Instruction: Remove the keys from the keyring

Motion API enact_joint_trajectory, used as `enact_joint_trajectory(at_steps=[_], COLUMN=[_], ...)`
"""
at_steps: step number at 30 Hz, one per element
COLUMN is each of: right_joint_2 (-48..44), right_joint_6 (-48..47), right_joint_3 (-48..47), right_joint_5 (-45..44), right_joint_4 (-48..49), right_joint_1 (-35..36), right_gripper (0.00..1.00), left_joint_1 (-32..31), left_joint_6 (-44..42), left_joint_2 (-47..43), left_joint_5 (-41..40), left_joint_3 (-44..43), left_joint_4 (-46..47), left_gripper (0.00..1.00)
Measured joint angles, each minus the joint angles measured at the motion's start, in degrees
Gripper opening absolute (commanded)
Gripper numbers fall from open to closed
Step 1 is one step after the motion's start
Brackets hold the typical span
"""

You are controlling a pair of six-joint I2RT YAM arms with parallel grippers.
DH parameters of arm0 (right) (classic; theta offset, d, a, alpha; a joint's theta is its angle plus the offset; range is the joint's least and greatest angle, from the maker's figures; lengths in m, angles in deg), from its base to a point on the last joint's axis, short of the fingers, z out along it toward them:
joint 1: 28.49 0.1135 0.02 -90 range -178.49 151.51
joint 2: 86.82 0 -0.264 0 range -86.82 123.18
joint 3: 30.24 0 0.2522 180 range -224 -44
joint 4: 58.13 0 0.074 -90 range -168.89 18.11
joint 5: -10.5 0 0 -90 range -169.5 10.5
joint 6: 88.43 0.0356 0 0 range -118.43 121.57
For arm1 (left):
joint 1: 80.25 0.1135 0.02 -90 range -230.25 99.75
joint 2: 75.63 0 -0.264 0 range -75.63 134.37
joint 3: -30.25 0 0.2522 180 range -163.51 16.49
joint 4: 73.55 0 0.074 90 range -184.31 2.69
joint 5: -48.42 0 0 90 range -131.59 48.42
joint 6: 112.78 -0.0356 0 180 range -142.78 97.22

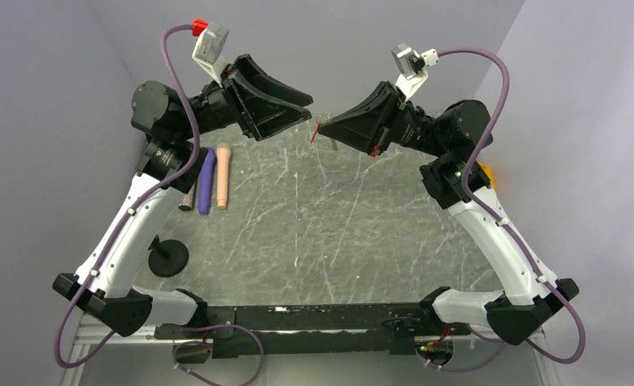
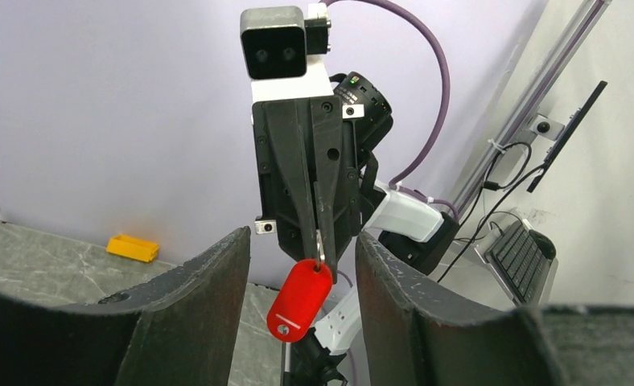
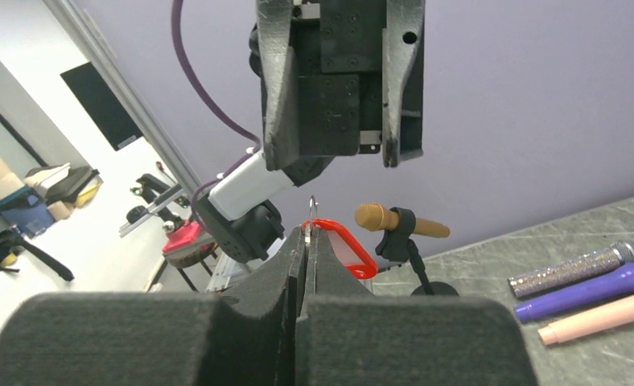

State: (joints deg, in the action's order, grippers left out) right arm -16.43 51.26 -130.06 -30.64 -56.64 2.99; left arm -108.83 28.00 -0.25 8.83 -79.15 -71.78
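With our right claw [image 3: 306, 241] clamped on the keyring [image 2: 300, 291] above the tabletop's [image 1: 338, 241] far edge, we should centre the part-open left claw [image 2: 302, 240] around it and close gently.

Table [image 1: 338, 225]: dark grey stone-look top with white veins and scratches, walls on the far, left and right sides.

Far left, three toy mics lying side by side, roughly near-to-far:
- pink one [image 1: 222, 175], rightmost
- purple one [image 1: 207, 181] in the middle, just beside the pink
- glittery silver one [image 1: 188, 201], leftmost, partly hidden under the left arm

Near left: black round stand base [image 1: 167, 257], well apart from the mics.

Far right: yellow-orange box [image 1: 487, 173], mostly hidden behind the right arm.

Near edge: black rail [image 1: 314, 318] carrying both arm bases.
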Motion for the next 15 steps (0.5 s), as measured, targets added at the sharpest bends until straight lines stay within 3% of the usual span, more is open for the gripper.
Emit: enact_joint_trajectory(at_steps=[15], right_joint_2=[2.3], right_joint_6=[1.2], right_joint_3=[-0.3], right_joint_5=[1.0], right_joint_4=[3.2], right_joint_1=[0.0], right_gripper=[0.00], left_joint_1=[0.0], left_joint_6=[-0.5], left_joint_2=[-0.7], left_joint_5=[0.9], left_joint_3=[1.9], left_joint_4=[-0.9], left_gripper=[0.36])
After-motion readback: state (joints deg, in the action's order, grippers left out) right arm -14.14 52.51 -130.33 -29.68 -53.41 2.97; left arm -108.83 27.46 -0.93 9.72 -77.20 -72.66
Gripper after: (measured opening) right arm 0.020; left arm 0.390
